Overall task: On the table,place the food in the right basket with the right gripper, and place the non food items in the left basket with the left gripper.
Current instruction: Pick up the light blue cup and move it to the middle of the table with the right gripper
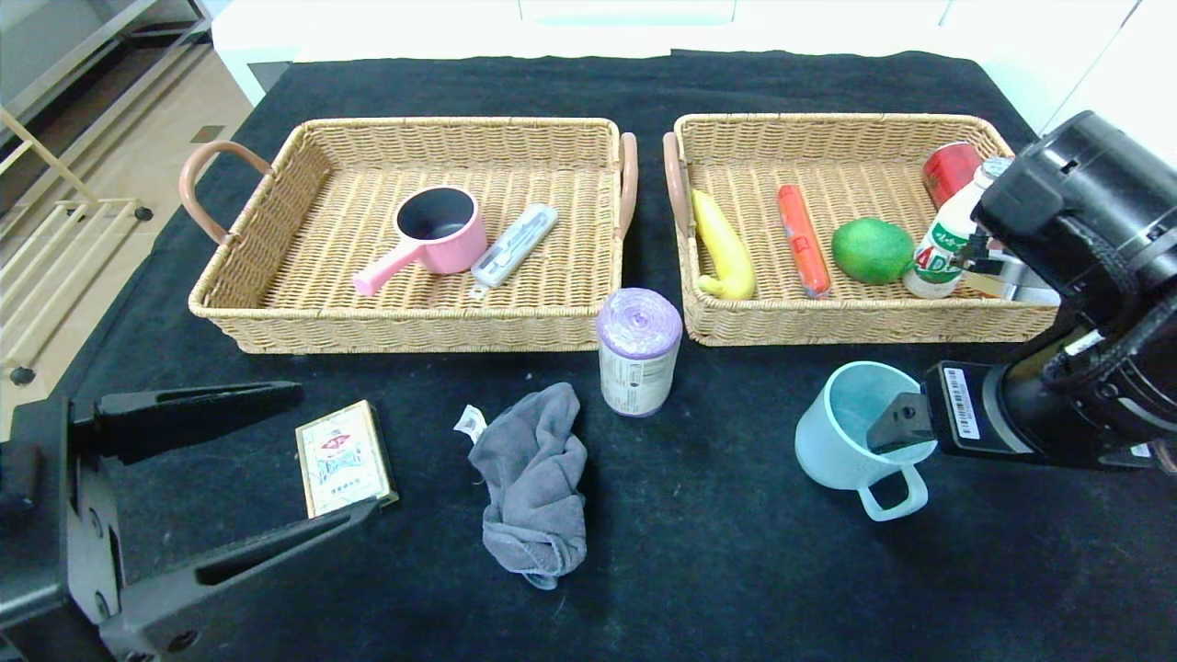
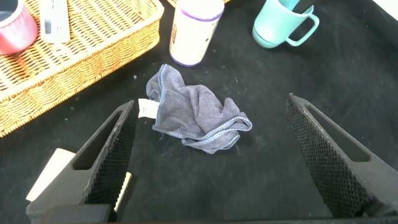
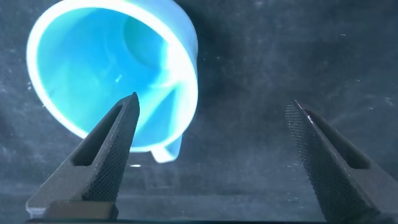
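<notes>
On the black cloth lie a grey rag, a purple-topped roll, a flat printed box and a pale blue mug. My left gripper hangs open near the front left, with the box below its fingers. In the left wrist view, the left gripper has the rag just ahead of it. My right gripper is open over the mug, with one finger above its rim and nothing held.
The left basket holds a pink pot and a grey stick-shaped device. The right basket holds a banana, an orange sausage, a green fruit, a milk bottle and a red can.
</notes>
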